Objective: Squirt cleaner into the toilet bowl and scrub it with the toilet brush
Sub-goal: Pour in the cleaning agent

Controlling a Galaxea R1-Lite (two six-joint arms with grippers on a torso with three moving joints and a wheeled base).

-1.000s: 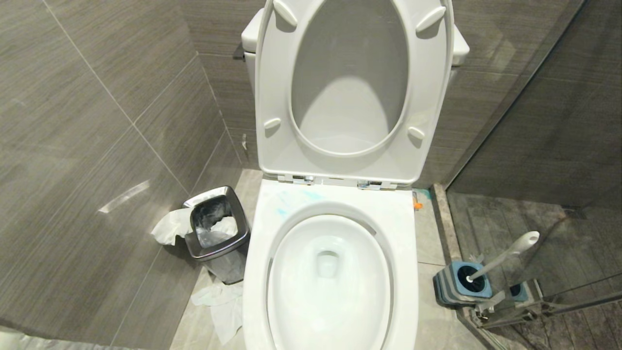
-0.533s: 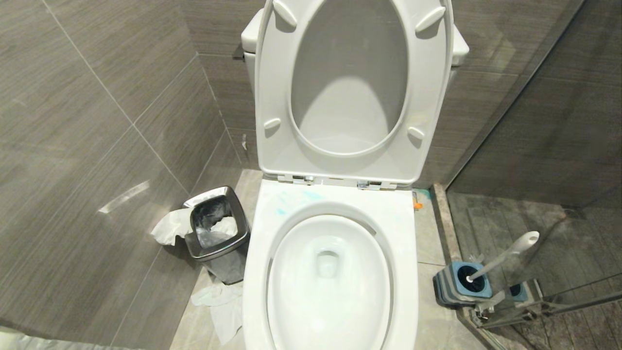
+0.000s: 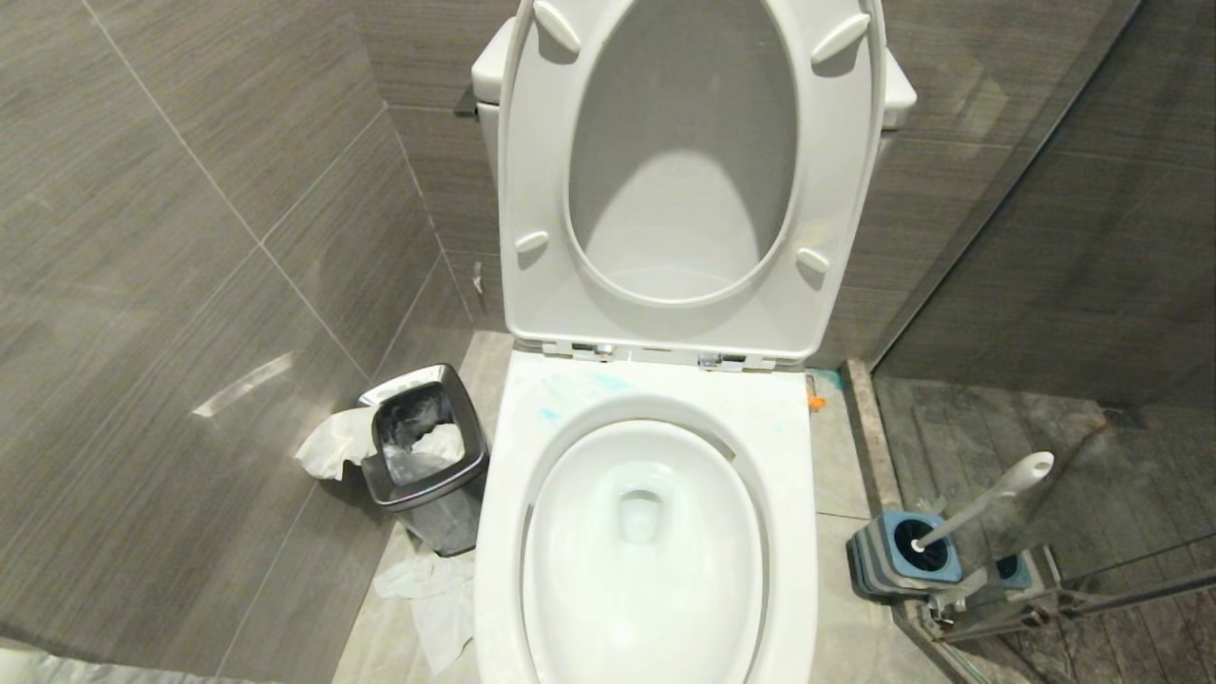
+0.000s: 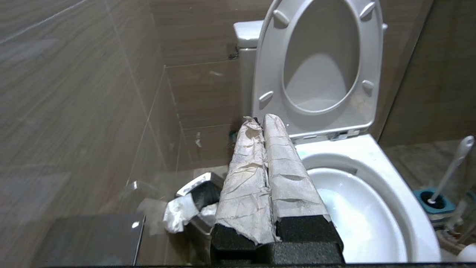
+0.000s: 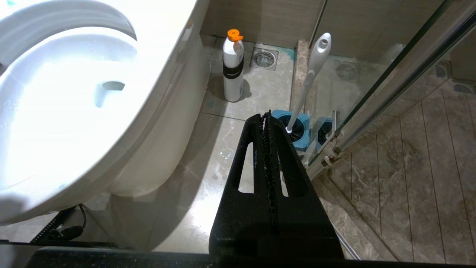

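Since a second ago nothing in your head view has moved: the glossy white ceramic toilet bowl (image 3: 646, 532) sits exactly where it was, seat and lid (image 3: 689, 180) raised against the tank, and neither arm shows there. Your left claw (image 4: 264, 121), its two fingers wrapped in crumpled white paper, is closed with the fingers pressed together and holds nothing; in its wrist view it hangs in the air above the bowl's left rim, pointing toward the raised seat. Your right claw (image 5: 264, 116), plain black, is likewise shut and empty, hanging over the floor tiles to the right of the bowl. The toilet brush with the long white-grey plastic handle (image 3: 988, 499) stands tilted in its squarish blue-and-grey holder (image 3: 902, 556) on the floor right of the bowl, beside the glass shower partition (image 5: 390, 85). Thin turquoise smears of cleaner (image 3: 579, 394) lie on the rim near the hinges. A white bottle with an orange cap (image 5: 233, 67) stands on the floor beside the bowl's base. The small steel bin (image 3: 423, 456) sits left of the bowl with white tissue (image 3: 427, 594) around it.
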